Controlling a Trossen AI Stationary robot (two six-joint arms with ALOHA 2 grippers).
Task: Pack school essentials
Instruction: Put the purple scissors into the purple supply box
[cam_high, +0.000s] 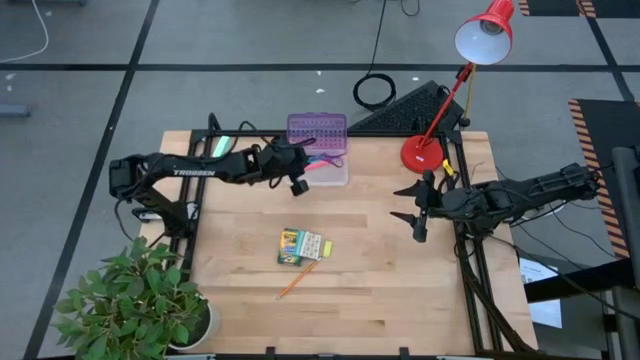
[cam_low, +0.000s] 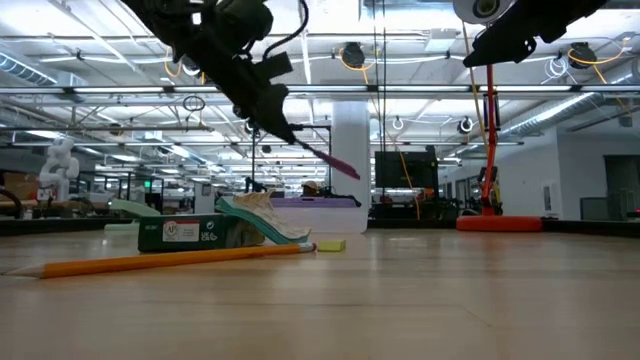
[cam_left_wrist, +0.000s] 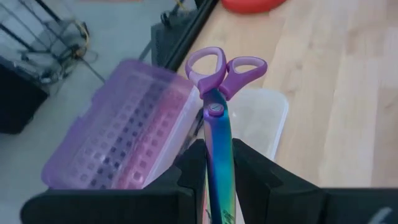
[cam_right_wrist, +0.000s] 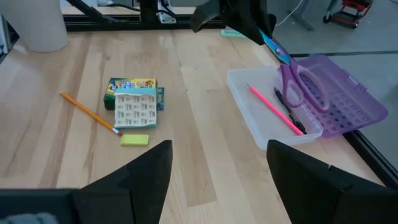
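Observation:
My left gripper (cam_high: 298, 170) hangs over the clear box (cam_high: 335, 168) at the table's far edge, shut on the purple-handled scissors (cam_left_wrist: 219, 112). The box's purple lid (cam_left_wrist: 118, 140) stands open, and a pink pen (cam_right_wrist: 273, 109) and a dark pen lie inside. In the middle of the table lies the yellow-green crayon box (cam_high: 299, 244), with a small yellow piece (cam_right_wrist: 135, 140) beside it and an orange pencil (cam_high: 297, 281) on its near side. My right gripper (cam_high: 415, 205) waits open at the right, clear of everything. My left gripper pinches the scissors' closed blades (cam_left_wrist: 217, 171) between its two fingers, which lie along the blades. It comes from the table's left, slanting down. The purple handles (cam_left_wrist: 227, 71) point away from the gripper, over the open box. The scissors are lifted clear.
A red desk lamp (cam_high: 425, 150) stands at the table's far right corner. A potted plant (cam_high: 140, 300) fills the near left corner. A mint-green stapler (cam_high: 218, 145) lies at the far left under my left arm. Bare wood lies near the front edge.

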